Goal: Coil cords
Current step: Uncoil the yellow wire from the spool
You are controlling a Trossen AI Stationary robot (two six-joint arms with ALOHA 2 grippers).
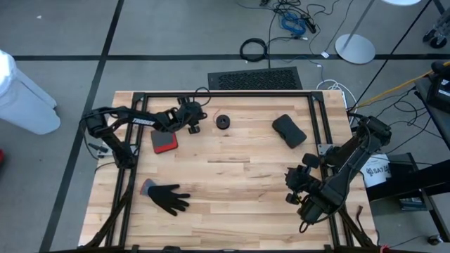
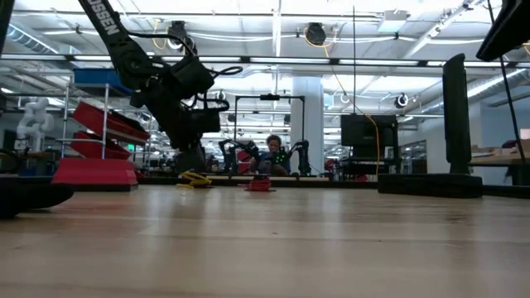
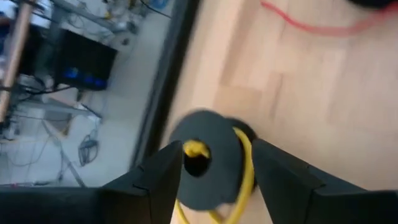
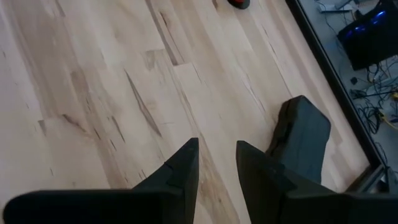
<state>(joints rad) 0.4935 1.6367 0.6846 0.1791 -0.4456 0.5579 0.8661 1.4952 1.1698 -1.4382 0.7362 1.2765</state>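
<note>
Overhead view: I have the left gripper [image 1: 196, 117] in the upper left of the frame, near the far edge of the tabletop [image 1: 232, 183], poised over the yellow-orange cord [image 1: 199, 121]. In the left wrist view its two dark fingers [image 3: 158, 177] stand apart on either side of a dark round disc [image 3: 208, 165] with a centre hole; the yellow-orange cord loops around the disc's edge and shows through the hole. The fingers flank the disc closely, and I cannot tell whether they press on it or have let go. In the low view the gripper hangs in the left part of the frame, with the yellow cord lying on the wood directly beneath it.

A small black round disc [image 1: 223, 122] lies just right of the left gripper, apart from it. A red-and-black pad [image 1: 164, 143] sits just below the left arm; a black glove [image 1: 167, 197] lies in the lower left of the frame, and a dark block [image 1: 289, 131] in the upper right.

My right gripper [image 1: 295, 184] waits in the lower right of the overhead frame. In the right wrist view its fingers [image 4: 180, 168] are slightly parted above bare wood, grasping nothing, with the dark block just beside them
</note>
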